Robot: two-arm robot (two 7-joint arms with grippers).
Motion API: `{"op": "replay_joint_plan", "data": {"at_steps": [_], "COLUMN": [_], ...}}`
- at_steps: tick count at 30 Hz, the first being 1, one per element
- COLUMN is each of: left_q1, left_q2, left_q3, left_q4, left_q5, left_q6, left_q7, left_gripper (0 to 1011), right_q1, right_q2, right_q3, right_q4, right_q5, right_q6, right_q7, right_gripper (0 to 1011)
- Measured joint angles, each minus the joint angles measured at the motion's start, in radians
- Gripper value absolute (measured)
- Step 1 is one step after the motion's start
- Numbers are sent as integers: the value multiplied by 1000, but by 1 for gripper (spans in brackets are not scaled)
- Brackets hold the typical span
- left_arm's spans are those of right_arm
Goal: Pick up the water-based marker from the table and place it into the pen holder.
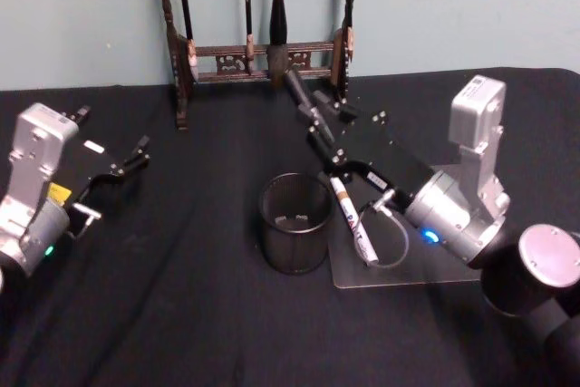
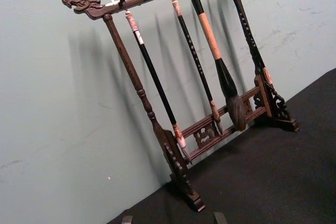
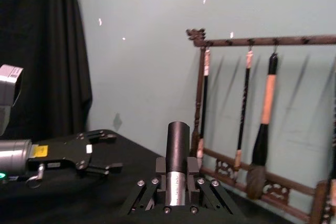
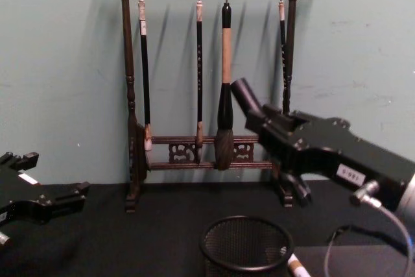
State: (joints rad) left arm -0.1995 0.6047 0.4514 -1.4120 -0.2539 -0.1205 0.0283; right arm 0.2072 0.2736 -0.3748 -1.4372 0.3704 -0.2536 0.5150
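Note:
My right gripper (image 1: 319, 122) hangs above the table behind the pen holder, shut on the water-based marker (image 1: 299, 92). The marker has a grey barrel and a black cap (image 3: 177, 140) that sticks out beyond the fingers (image 3: 197, 174), angled up toward the wall (image 4: 245, 94). The pen holder (image 1: 294, 222) is a round black mesh cup standing at the table's middle, in front of and below the gripper (image 4: 245, 246). My left gripper (image 1: 131, 160) hovers at the left, open and holding nothing (image 3: 102, 153).
A tall dark wooden brush rack (image 1: 258, 52) with several hanging brushes stands at the back against the wall (image 2: 178, 77). A second, white marker (image 1: 353, 219) lies on a clear mat (image 1: 426, 271) just right of the pen holder. Black cloth covers the table.

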Motion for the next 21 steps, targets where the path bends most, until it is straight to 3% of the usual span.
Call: {"op": "replay_joint_plan", "data": {"at_steps": [7, 21], "left_q1": [0, 0], "left_q2": [0, 0], "left_q3": [0, 0], "left_q4": [0, 0], "left_q5": [0, 0], "left_q6": [0, 0], "left_q7": [0, 0], "left_gripper": [1001, 1001], "right_q1": [14, 37], "right_q2": [-13, -35], "right_q3": [-37, -69], "right_q4": [43, 95], "right_q5": [-3, -19], "right_q6": [-7, -16], "right_q7": [7, 7], "right_gripper": [233, 233]}}
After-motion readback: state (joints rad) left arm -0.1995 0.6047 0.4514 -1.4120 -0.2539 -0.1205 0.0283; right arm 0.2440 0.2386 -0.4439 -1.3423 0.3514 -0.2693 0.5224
